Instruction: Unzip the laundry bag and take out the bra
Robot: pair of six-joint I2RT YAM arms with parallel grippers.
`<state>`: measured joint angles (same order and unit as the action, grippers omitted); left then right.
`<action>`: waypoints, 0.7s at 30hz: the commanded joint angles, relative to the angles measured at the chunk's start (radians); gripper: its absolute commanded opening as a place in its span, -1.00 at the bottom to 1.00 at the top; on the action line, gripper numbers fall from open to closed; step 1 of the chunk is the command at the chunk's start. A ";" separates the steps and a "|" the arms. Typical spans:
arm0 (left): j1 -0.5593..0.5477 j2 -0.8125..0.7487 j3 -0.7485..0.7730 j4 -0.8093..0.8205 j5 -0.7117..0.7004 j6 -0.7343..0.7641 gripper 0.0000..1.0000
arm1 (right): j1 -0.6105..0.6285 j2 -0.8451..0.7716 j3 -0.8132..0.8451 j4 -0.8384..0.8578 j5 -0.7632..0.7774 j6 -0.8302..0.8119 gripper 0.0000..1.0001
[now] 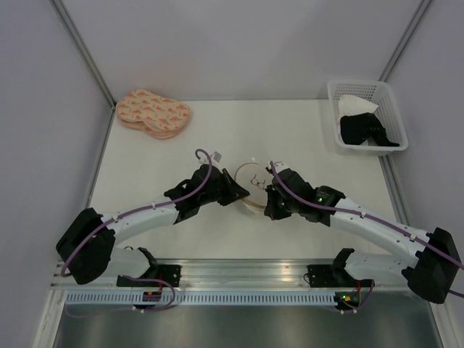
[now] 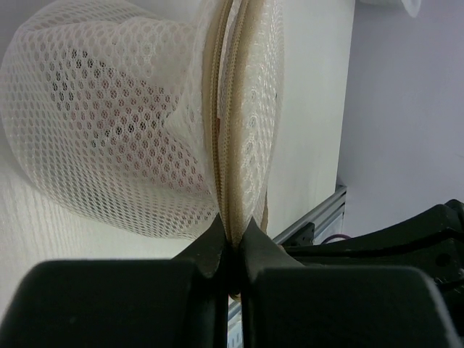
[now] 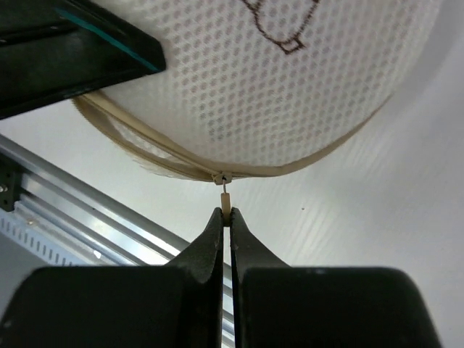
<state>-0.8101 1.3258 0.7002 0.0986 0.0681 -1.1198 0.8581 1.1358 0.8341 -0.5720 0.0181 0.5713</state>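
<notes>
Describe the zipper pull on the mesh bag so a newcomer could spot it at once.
In the middle of the table is the round white mesh bag, with a beige zipper band round its edge. The zipper pull is the tiny beige tab hanging off that band, pinched by the right gripper; the left gripper clamps the bare band instead.

Top view: flat, diffuse light from overhead. Table around the bag is bright, close to washed out. Faint soft shadows under left arm and right arm, either side of the bag. Left wrist view: bag mesh sharp, evenly lit; left fingers below it are black and blurred, no detail. Right wrist view: mesh and zip pull under the bag crisp; right fingers dark and soft; rail left of the bag slightly blurred.
</notes>
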 commanded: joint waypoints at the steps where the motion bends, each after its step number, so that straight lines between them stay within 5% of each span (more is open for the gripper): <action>1: 0.014 -0.042 0.018 -0.014 -0.034 0.054 -0.96 | -0.004 0.013 0.023 -0.111 0.105 -0.001 -0.99; 11: 0.071 -0.031 0.054 -0.002 0.076 0.199 -0.95 | -0.018 0.094 0.094 -0.243 0.433 0.084 -0.99; 21: 0.163 0.259 0.353 0.015 0.318 0.386 -0.88 | -0.019 -0.030 0.066 -0.132 0.269 0.016 -0.99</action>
<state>-0.6647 1.5070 0.9485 0.0666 0.2920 -0.8413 0.8417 1.1419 0.9005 -0.7143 0.3401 0.6174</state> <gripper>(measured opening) 0.049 0.011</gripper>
